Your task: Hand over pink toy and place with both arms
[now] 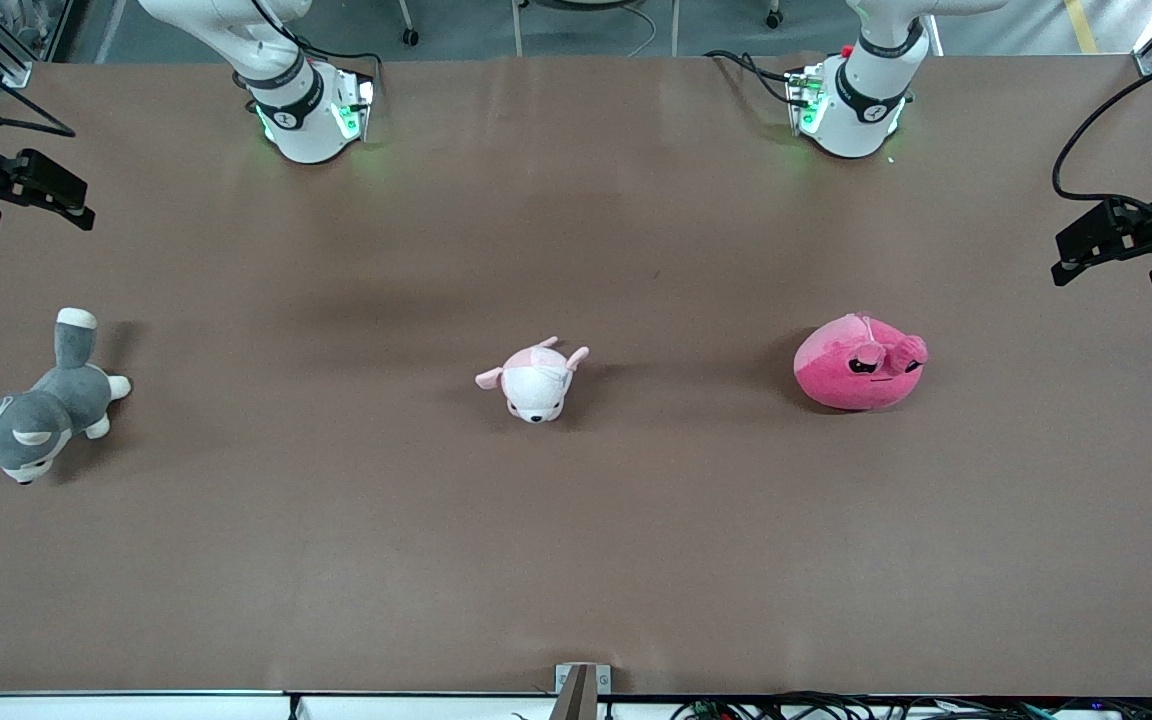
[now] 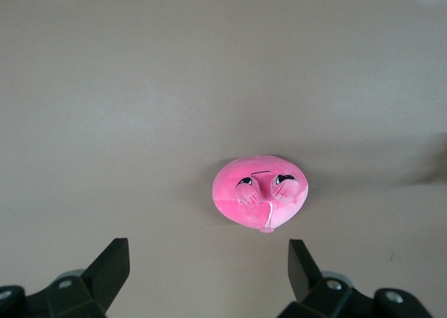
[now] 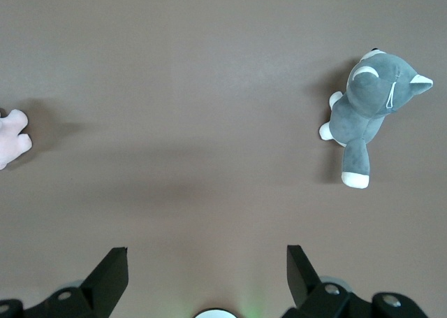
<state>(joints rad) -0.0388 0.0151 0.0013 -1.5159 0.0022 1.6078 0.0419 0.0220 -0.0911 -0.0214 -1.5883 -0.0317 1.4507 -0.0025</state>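
Observation:
The pink toy is a round hot-pink plush with its floppy ears over its dark eyes. It lies on the brown table toward the left arm's end and also shows in the left wrist view. My left gripper hangs open over the table's edge at that end, apart from the toy, with nothing between its fingers. My right gripper hangs open and empty over the table's edge at the right arm's end.
A small pale pink-and-white puppy plush lies mid-table, its edge showing in the right wrist view. A grey-and-white husky plush lies toward the right arm's end. The two arm bases stand farthest from the front camera.

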